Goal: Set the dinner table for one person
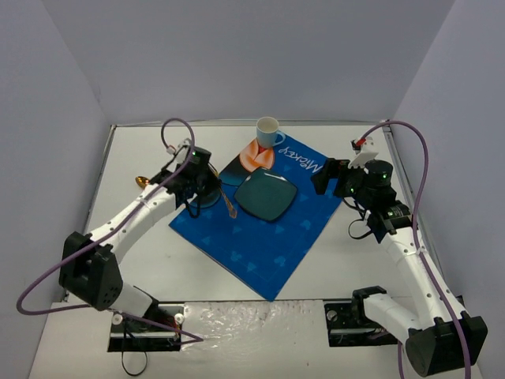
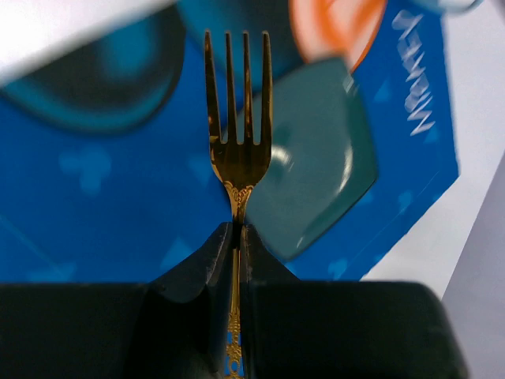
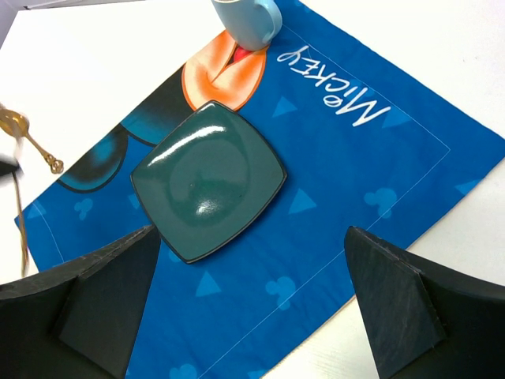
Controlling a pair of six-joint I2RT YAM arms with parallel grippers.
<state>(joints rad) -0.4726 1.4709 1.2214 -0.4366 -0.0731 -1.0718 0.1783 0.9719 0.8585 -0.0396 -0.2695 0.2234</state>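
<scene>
My left gripper [image 1: 213, 189] is shut on a gold fork [image 1: 230, 207] and holds it above the blue cartoon-print mat [image 1: 268, 237], just left of the dark green square plate [image 1: 266, 196]. In the left wrist view the fork [image 2: 237, 142] sticks out from the closed jaws, tines forward, over the mat [image 2: 79, 205] and the plate's edge [image 2: 316, 174]. My right gripper [image 1: 327, 175] is open and empty, hovering over the mat's right edge. In its view the plate [image 3: 207, 180] lies beyond the gripper [image 3: 252, 300]. The mat lies on the white dinner table [image 1: 158, 253].
A light blue cup [image 1: 269, 131] stands at the mat's far corner and shows in the right wrist view [image 3: 246, 20]. A gold spoon [image 1: 142, 181] lies on the table left of the mat, partly hidden by my left arm; it also shows in the right wrist view [image 3: 31, 142].
</scene>
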